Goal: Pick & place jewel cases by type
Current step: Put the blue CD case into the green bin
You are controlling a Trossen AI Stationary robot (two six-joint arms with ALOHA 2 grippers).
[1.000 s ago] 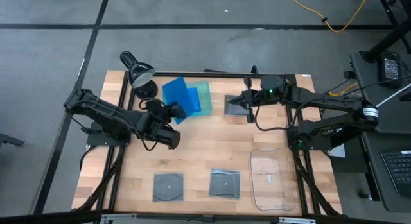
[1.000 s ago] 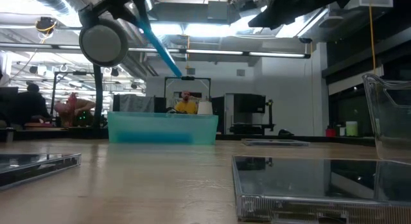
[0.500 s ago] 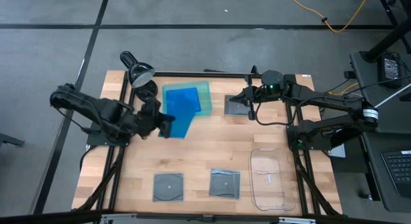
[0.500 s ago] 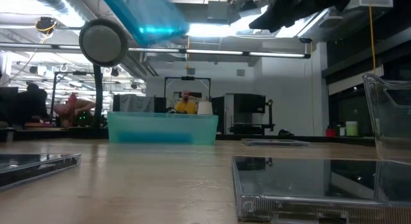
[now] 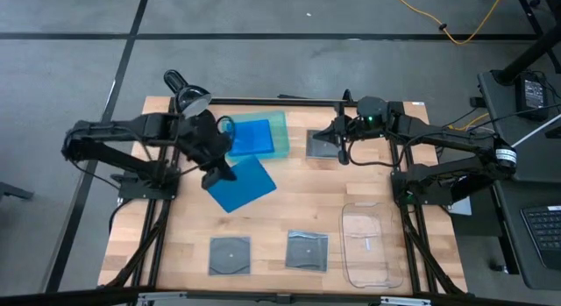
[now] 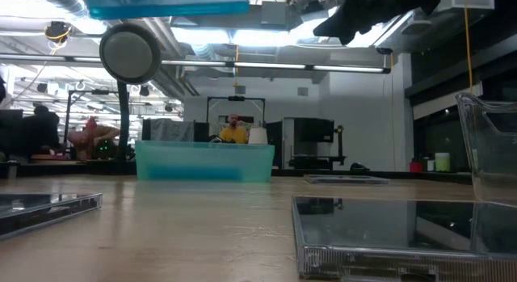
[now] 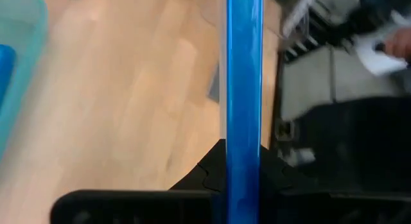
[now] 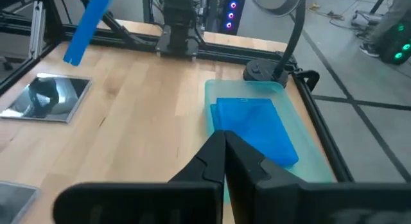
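Observation:
My left gripper (image 5: 219, 173) is shut on a bright blue jewel case (image 5: 243, 184) and carries it high above the wood, just near of the green tray (image 5: 279, 122). In the low view that case (image 6: 166, 3) shows at the top, about level. Another blue case (image 5: 250, 136) lies flat in the green tray. My right gripper (image 5: 340, 152) is shut, holds nothing, and hangs above a grey-clear case (image 5: 320, 145) that lies flat on the table. Two more grey-clear cases (image 5: 230, 254) (image 5: 307, 251) lie flat near the near edge. My left gripper pinches the blue case between its two fingers (image 7: 202, 176) at the case's left edge (image 5: 224, 176). In the left wrist view the case (image 7: 243, 89) runs edge-on out from between the fingers. The fingers come from the table's left. The case is lifted clear, its broad face about level.
A clear plastic tray (image 5: 368, 269) sits at the near right of the table. A desk lamp (image 5: 194, 104) stands at the far left corner, beside the green tray. Bare wood lies in the table's middle. People show in the room behind, in the low view.
My left gripper has drawn the blue case off the green tray toward the near edge and turned at the wrist. The case, steeply tilted a second ago, has tipped to about level and stayed lifted clear.

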